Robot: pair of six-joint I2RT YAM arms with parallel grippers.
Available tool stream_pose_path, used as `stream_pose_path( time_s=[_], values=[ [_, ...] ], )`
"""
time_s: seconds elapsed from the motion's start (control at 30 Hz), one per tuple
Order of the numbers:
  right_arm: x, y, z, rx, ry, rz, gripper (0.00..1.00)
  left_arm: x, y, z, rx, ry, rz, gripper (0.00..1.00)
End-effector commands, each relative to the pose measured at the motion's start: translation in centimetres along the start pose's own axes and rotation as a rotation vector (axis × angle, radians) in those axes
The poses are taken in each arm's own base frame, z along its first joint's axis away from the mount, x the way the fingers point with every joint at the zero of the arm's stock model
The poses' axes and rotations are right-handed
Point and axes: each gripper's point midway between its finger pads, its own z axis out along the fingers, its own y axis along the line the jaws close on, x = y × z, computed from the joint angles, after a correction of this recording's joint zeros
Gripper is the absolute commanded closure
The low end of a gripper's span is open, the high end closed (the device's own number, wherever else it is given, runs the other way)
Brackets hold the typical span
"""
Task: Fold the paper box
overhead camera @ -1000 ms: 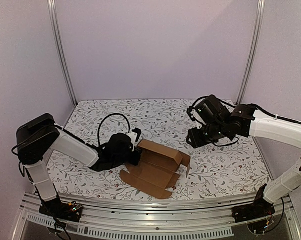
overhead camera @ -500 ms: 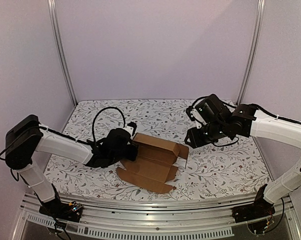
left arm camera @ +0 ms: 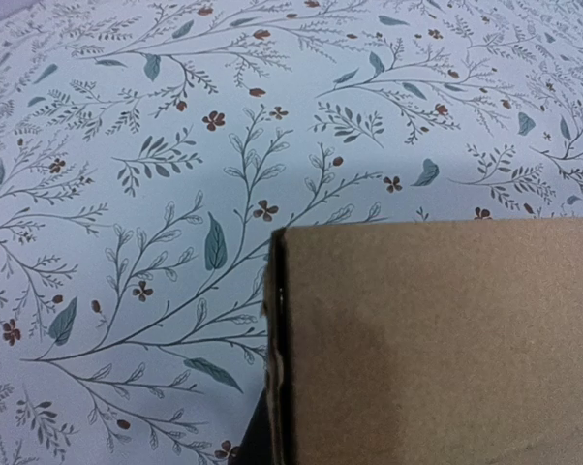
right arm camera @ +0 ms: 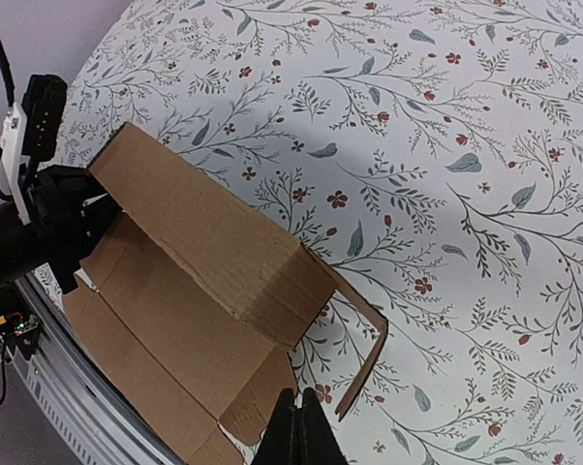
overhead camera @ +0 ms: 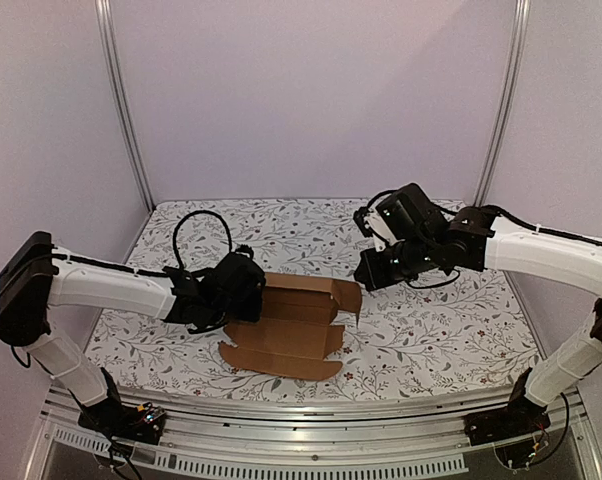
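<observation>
The paper box [overhead camera: 286, 335] is a brown cardboard sheet, partly folded, with one long panel raised and an end flap [overhead camera: 349, 298] standing up on the right. My left gripper [overhead camera: 254, 295] is shut on the raised panel's left edge. In the left wrist view the cardboard [left arm camera: 437, 339] fills the lower right and hides the jaws, apart from a dark sliver of finger [left arm camera: 256, 441]. My right gripper [overhead camera: 365, 274] is shut and empty, hovering just right of the end flap. In the right wrist view its closed tips [right arm camera: 296, 436] hang over the box [right arm camera: 204, 223], and the left gripper [right arm camera: 64, 218] shows at the panel's left end.
A floral cloth [overhead camera: 281, 225] covers the table. A metal rail [overhead camera: 311, 415] runs along the near edge. Upright posts [overhead camera: 126, 110] [overhead camera: 501, 100] stand at the back corners. A black cable [overhead camera: 196, 225] loops above the left wrist.
My left gripper has pulled the box leftward. My right gripper has followed to the left, closing near the box's right flap.
</observation>
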Motion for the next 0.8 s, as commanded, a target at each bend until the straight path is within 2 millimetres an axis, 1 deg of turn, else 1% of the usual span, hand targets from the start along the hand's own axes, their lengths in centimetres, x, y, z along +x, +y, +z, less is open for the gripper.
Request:
stream_pose_path(
  time_s=[0.0, 0.2, 0.4, 0.5, 0.77],
  values=[
    [-1.1, 1.8, 1.3, -0.052, -0.019, 0.013, 1.00, 0.6, 0.3, -1.0, -0.032, 0.042, -0.051, 1.00],
    [-1.0, 1.0, 3.5, 0.001, -0.015, 0.038, 1.00, 1.1, -0.3, -1.1, -0.017, 0.080, -0.054, 1.00],
    [0.2, 0.3, 6.1, 0.035, 0.022, 0.057, 1.00, 1.3, -0.5, -1.2, -0.018, 0.095, -0.059, 1.00],
    [0.5, 0.1, 7.0, 0.044, 0.034, 0.067, 1.00, 1.3, -0.6, -1.3, -0.013, 0.096, -0.062, 1.00],
    [1.3, 0.2, 8.7, 0.041, 0.068, 0.085, 1.00, 1.3, -0.9, -1.5, -0.002, 0.106, -0.058, 1.00]
  ],
)
